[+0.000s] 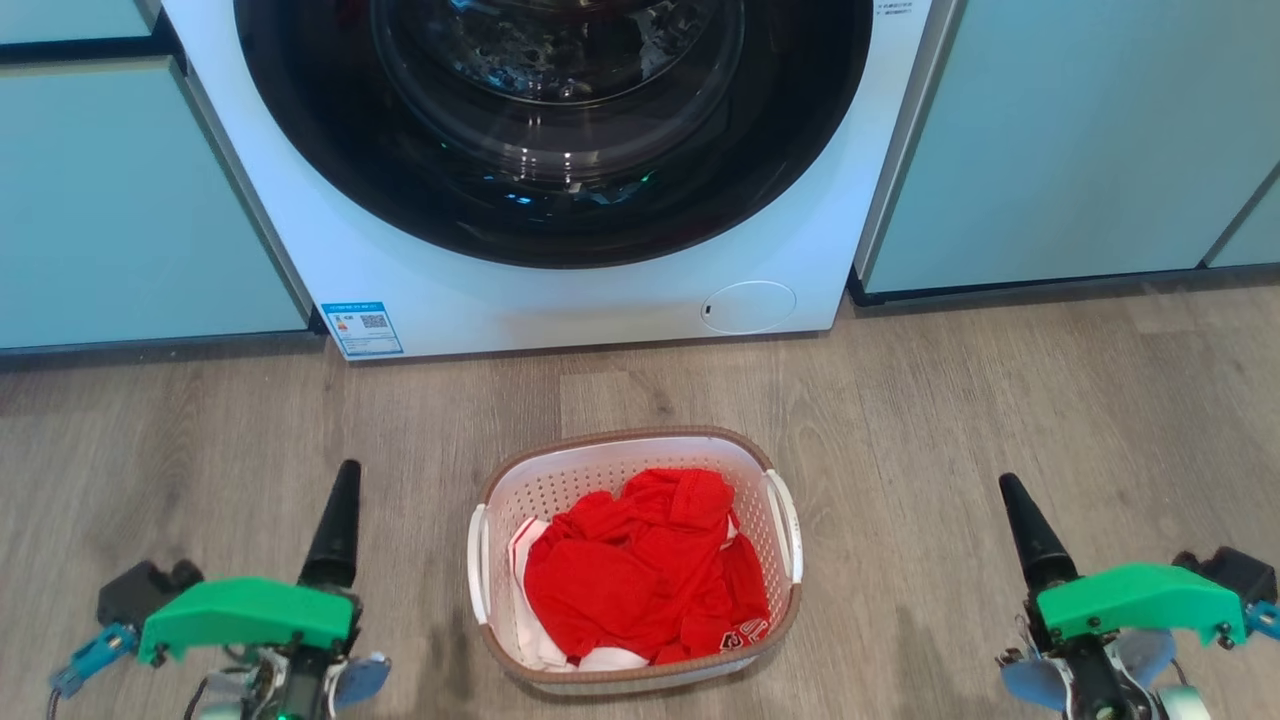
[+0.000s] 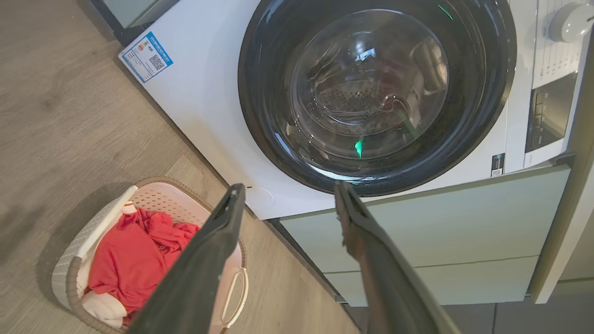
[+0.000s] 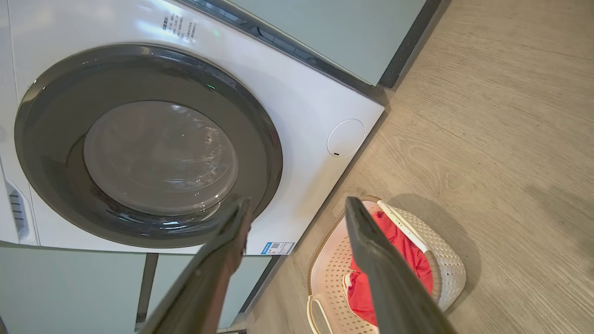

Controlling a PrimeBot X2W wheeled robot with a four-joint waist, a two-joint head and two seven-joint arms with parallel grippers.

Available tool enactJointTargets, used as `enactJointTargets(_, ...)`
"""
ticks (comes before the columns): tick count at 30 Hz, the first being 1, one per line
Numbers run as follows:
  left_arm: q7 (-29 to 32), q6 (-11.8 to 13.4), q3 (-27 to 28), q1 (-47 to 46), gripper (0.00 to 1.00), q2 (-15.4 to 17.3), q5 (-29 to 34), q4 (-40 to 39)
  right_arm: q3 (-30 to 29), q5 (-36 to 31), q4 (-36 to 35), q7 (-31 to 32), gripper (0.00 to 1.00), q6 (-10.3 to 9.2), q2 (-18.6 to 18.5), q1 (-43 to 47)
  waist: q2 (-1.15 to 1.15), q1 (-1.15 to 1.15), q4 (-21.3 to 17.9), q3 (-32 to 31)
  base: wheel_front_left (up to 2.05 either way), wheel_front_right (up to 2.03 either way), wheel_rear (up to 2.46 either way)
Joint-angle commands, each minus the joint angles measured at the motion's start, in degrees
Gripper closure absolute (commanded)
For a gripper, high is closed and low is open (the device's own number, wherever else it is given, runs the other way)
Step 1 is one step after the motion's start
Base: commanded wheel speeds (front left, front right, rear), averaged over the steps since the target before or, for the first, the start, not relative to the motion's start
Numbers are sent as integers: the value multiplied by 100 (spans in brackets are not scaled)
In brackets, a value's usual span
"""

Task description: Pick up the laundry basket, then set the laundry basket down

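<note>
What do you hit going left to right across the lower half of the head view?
left gripper → laundry basket, holding red clothes → right gripper

hidden, cropped and unreadable parts around the laundry basket (image 1: 625, 436)
head view: the top edge cuts the washer (image 1: 600, 310) across its door; the print on its blue label (image 1: 362, 328) is too small to read; a red garment (image 1: 640, 570) covers most of a white cloth (image 1: 535, 640) and the basket's floor; the mark near the garment's edge is too small to make out; left wrist view: a finger (image 2: 199, 269) of the left gripper (image 2: 290, 185) hides one side of the basket, and the bottom edge crops it; the dial (image 2: 573, 21) runs off the top right corner; right wrist view: a finger of the right gripper (image 3: 297, 200) hides the basket's middle; the bottom edge crops it; the lettering near the washer's top is illegible
</note>
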Motion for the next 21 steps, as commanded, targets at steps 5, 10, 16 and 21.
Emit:
enactJointTargets(5,-151,86,-83,-277,0,65,695,-345,147,-548,-313,-154,0,13,-57,-285,0,0,-10,7,0,0,0)
enactJointTargets(10,-235,201,-182,-247,0,80,1185,-412,249,-964,-333,-238,0,14,-60,-290,0,0,-28,17,0,0,0)
enactJointTargets(16,-336,356,-276,-195,0,141,1654,-489,366,-1439,-366,-339,0,16,-64,-302,0,0,-44,24,0,0,0)
enactJointTargets(21,-437,509,-365,-140,0,208,2085,-583,461,-1865,-433,-440,0,17,-69,-296,0,0,-44,26,0,0,0)
